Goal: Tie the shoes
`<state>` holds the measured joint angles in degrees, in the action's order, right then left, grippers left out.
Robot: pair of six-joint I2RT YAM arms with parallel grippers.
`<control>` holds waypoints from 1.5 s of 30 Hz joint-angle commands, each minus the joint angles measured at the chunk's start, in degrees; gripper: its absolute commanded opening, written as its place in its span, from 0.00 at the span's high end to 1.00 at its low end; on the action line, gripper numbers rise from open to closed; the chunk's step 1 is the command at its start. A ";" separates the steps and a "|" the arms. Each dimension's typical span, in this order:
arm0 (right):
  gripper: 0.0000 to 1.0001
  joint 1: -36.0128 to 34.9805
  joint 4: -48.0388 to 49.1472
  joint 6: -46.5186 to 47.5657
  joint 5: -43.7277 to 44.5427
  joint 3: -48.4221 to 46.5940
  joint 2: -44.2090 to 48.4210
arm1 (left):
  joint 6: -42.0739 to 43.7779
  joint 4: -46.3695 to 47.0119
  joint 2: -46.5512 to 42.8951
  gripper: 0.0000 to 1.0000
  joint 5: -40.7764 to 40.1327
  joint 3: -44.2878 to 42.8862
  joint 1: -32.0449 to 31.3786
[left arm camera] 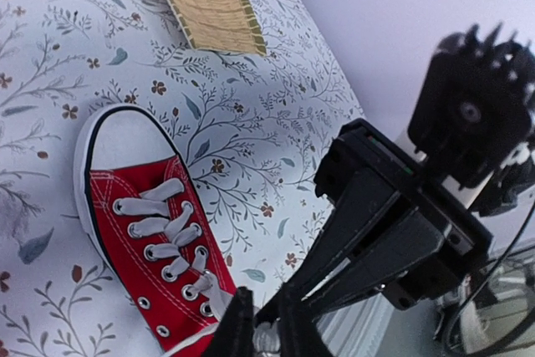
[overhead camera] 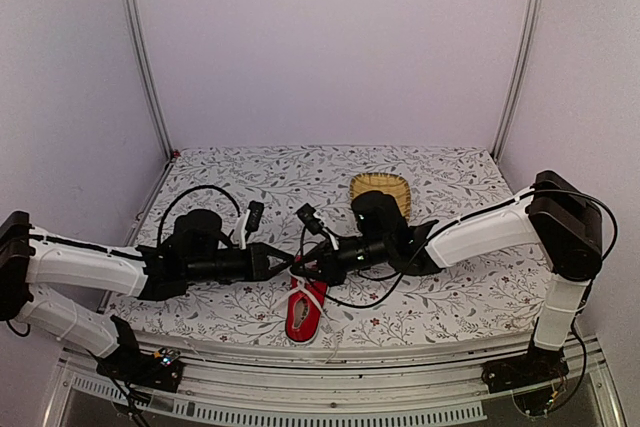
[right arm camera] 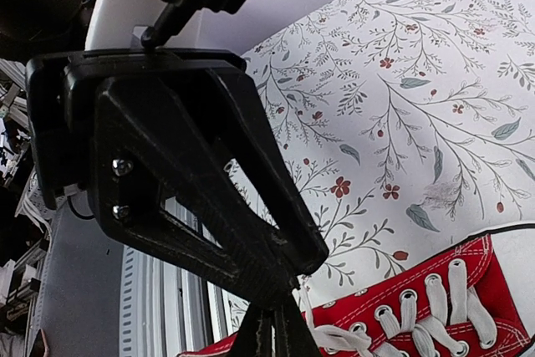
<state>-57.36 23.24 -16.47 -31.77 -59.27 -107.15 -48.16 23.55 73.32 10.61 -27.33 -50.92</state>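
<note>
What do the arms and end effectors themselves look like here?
The left arm and right arm have white link shells and black joints. The left end effector and right end effector are black, triangular, tapering to narrow tips. Black cables loop beside each wrist.

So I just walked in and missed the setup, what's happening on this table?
Two robot arms are working on a red sneaker lying near the front edge of the floral table. The left arm and right arm meet tip to tip just above it, each with jaws closed, apparently pinching the white laces. No bow is visible yet. A yellow woven basket sits behind, untouched.
</note>
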 commanded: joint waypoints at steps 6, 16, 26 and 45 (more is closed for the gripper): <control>0.63 -0.16 1.02 0.25 3.81 2.41 3.60 | -0.88 2.38 0.25 1.00 0.84 0.28 0.54; 0.47 -1.90 -3.58 -2.53 10.56 16.76 13.31 | -0.36 1.31 0.36 1.00 0.49 0.57 0.56; 0.51 -7.13 3.02 -12.72 8.51 21.61 9.04 | 0.35 0.88 1.87 1.00 1.21 0.34 0.62; 0.62 -7.21 -0.36 -11.93 11.45 15.70 2.62 | 0.35 0.82 2.19 1.00 1.78 0.44 0.62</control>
<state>-64.45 24.01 -28.47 -22.83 -41.01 -102.67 -48.49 24.47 75.16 11.62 -27.20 -50.83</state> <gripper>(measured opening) 0.396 0.004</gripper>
